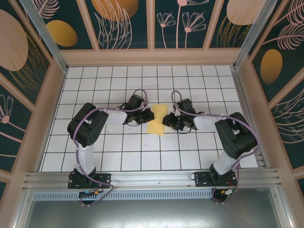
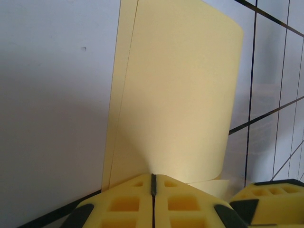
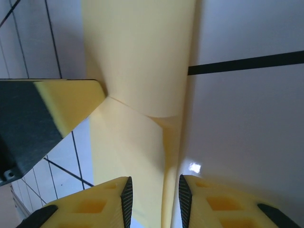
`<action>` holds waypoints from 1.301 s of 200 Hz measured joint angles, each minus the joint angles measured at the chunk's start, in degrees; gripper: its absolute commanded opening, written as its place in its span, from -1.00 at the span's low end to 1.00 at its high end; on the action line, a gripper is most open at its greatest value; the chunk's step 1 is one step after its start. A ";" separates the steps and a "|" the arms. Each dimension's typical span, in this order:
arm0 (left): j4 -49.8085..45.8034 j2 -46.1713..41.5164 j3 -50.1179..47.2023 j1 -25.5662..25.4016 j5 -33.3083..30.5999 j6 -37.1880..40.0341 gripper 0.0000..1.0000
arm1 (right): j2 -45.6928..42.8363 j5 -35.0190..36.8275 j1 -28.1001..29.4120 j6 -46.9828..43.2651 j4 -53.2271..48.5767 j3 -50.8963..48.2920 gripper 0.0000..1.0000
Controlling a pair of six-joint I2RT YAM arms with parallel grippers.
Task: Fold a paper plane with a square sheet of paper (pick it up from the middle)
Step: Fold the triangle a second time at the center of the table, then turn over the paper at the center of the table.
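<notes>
The square sheet of paper (image 1: 156, 120) is pale yellow and lies doubled over on the white grid table between the two arms. In the left wrist view the sheet (image 2: 175, 95) rises from my left gripper (image 2: 153, 176), whose jaws are shut on its near edge. My left gripper (image 1: 148, 115) meets the sheet from the left. My right gripper (image 1: 167, 119) comes in from the right. In the right wrist view my right gripper (image 3: 154, 192) is open, and the sheet's (image 3: 137, 57) folded edge runs through the gap without being pinched. One left finger (image 3: 64, 102) shows at that view's left.
The white grid table (image 1: 142, 156) is walled by wooden frames and patterned panels (image 1: 123, 19) at the back and sides. An aluminium rail (image 1: 152, 180) carries both arm bases along the near edge. A right finger (image 2: 270, 199) sits at the lower right of the left wrist view.
</notes>
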 measured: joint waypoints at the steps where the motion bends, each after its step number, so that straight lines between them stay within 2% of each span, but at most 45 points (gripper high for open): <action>1: 0.00 0.00 0.00 0.00 -0.02 0.00 -0.83 | 0.04 0.00 0.00 -0.02 0.00 0.02 -0.32; 168: -0.09 -0.24 -0.15 0.00 -0.39 -0.02 -0.82 | 3.98 -2.14 -0.15 7.08 6.12 0.72 -0.32; 234: -0.46 -2.27 -2.32 0.00 -1.70 -0.59 -0.78 | 4.57 -5.11 -0.15 6.99 10.36 0.72 -0.54; 260: -0.72 -3.23 -2.91 0.00 -1.88 -0.92 -0.71 | 5.66 -6.19 -0.15 6.99 11.19 0.72 -0.56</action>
